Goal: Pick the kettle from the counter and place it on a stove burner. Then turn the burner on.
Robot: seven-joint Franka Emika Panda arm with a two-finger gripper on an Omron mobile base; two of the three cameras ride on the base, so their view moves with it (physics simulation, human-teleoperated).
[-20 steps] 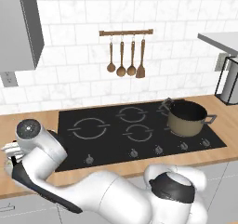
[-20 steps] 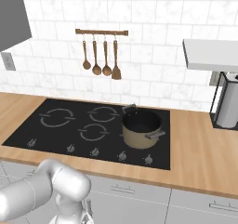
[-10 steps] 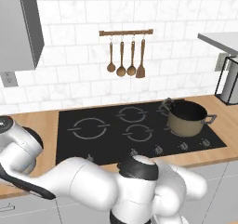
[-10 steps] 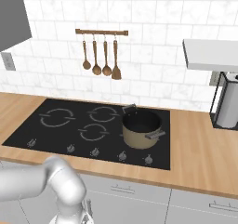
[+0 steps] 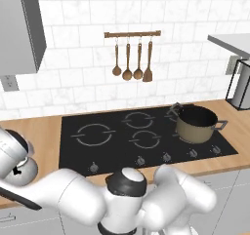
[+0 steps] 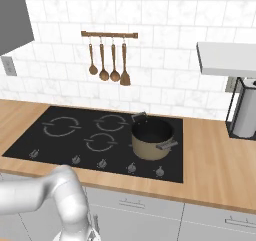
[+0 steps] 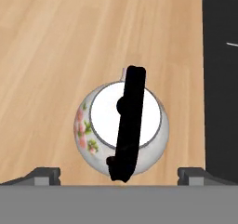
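Reaching step: wide-open, empty gripper [image 7: 119, 173] hangs over the kettle [image 7: 122, 133]; next, probably lower around its handle [image 7: 128, 121].

In the left base view, the small white rounded kettle [image 5: 22, 170] at 8 o'clock is mostly hidden by the robot's white arm, so only part of its body and a bit of black handle show. In the hand view, its black arched handle [image 7: 128, 125] covers the lid knob and the middle of the lid. The black glass stovetop [image 7: 220, 79] is cut off by the edge at 3 o'clock. The small stove knobs [image 6: 102, 162] are too tiny for their settings to be read.
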